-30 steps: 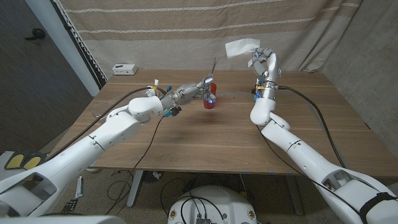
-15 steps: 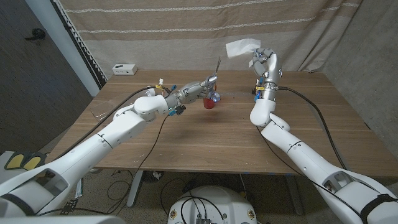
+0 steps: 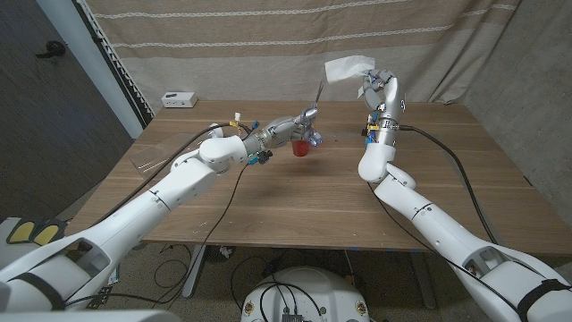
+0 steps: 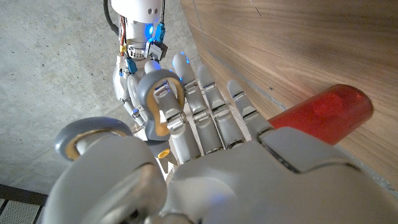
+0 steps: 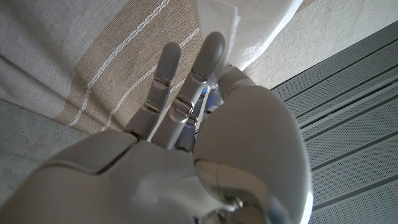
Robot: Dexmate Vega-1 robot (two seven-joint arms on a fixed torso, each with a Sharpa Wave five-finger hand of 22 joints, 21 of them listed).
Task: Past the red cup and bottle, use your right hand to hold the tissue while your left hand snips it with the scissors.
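High over the table's far edge, my right hand (image 3: pixel 379 89) pinches a white tissue (image 3: pixel 347 67), whose free end hangs toward the left; the tissue (image 5: pixel 249 25) also shows past the fingers in the right wrist view. My left hand (image 3: pixel 298 123) grips grey-handled scissors (image 3: pixel 316 97), blades pointing up toward the tissue and still apart from it. Their handle loops (image 4: pixel 158 112) sit around the fingers. The red cup (image 3: pixel 303 148) stands on the table just below this hand, also seen as the red cup (image 4: pixel 323 115). The small shiny shape (image 3: pixel 319 138) beside the cup is my left hand's fingertips.
A white box (image 3: pixel 179 98) sits at the wooden table's (image 3: pixel 295 206) far left corner. A striped curtain (image 3: pixel 268 45) hangs close behind the table. My right forearm (image 4: pixel 134 37) shows in the left wrist view.
My left hand has carried the scissors to the right and farther out, over the red cup and closer to the tissue. The right hand and tissue have stayed put.
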